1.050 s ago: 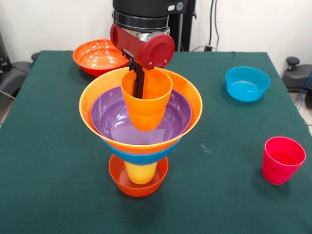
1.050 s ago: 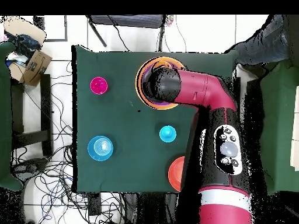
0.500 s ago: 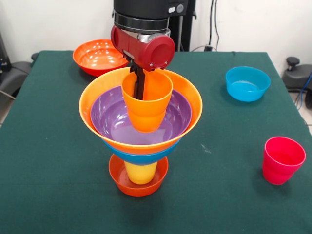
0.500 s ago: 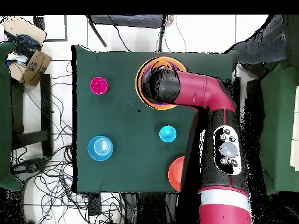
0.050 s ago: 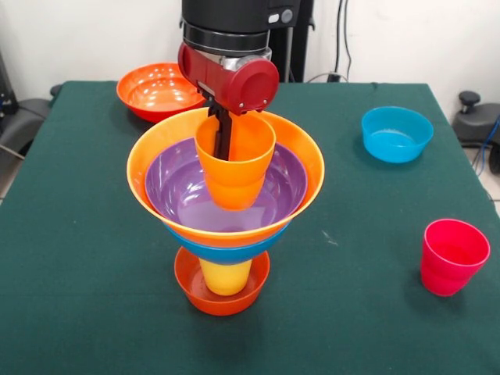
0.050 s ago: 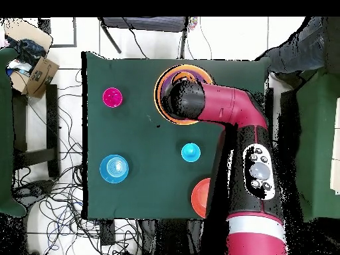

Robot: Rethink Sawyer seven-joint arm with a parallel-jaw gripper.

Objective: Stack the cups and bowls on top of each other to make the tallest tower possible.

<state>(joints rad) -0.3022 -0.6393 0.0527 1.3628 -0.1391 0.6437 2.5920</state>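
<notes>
An orange cup is held over the tower.

From the front, the claw is seen pinched on the cup's back wall, one finger dipped inside. The cup is held above the bottom of the purple bowl, likely so the stack can grow taller. Below are the big orange bowl, a blue bowl, a yellow cup and a small red-orange bowl.
From above, the tower is mostly hidden by the arm; the pink cup is left well apart.

Tower mid-table, cup front-right, bowls behind L & R
</notes>
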